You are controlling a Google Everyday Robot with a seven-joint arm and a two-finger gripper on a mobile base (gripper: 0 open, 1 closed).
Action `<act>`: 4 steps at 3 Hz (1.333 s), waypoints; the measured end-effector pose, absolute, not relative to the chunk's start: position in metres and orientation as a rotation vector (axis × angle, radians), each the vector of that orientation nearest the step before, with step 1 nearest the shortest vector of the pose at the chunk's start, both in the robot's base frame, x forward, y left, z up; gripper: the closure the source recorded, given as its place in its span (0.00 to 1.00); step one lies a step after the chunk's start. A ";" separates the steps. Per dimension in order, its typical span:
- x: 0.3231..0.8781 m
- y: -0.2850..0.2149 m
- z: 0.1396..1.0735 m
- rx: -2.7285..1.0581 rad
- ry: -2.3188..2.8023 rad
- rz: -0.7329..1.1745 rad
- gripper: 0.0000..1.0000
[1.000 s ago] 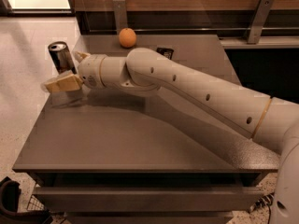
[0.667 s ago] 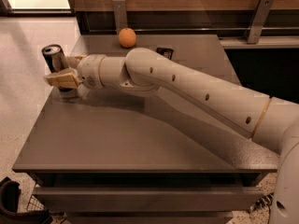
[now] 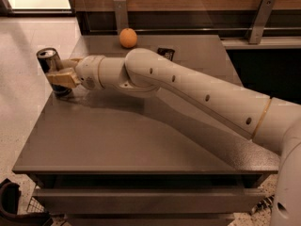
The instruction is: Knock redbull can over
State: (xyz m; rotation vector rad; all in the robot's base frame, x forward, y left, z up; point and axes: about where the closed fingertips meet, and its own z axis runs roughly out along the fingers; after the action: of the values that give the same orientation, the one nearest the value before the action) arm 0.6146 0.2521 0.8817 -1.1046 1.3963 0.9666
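Note:
The redbull can (image 3: 49, 61) stands at the left edge of the grey table (image 3: 141, 140), tilted with its shiny top leaning left, out past the edge. My gripper (image 3: 61, 76) is closed around the can, its tan fingers (image 3: 62, 77) covering the can's lower half. The white arm reaches in from the lower right across the table.
An orange (image 3: 128, 37) sits at the table's back edge. A flat black wrapped bar (image 3: 165, 53) lies behind the arm. A wooden wall with metal brackets runs along the back. Pale floor lies left of the table; a dark object (image 3: 11, 204) sits low left.
The gripper has closed around the can at the table's left edge. The can is still leaning left.

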 end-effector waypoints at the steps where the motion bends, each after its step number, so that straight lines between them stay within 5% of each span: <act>1: 0.614 0.253 0.882 -1.106 1.395 0.968 1.00; 4: 0.573 0.239 0.962 -1.498 1.501 0.707 1.00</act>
State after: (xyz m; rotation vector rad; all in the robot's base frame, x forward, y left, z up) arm 0.5729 0.2393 0.9624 -1.4982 1.5012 0.7071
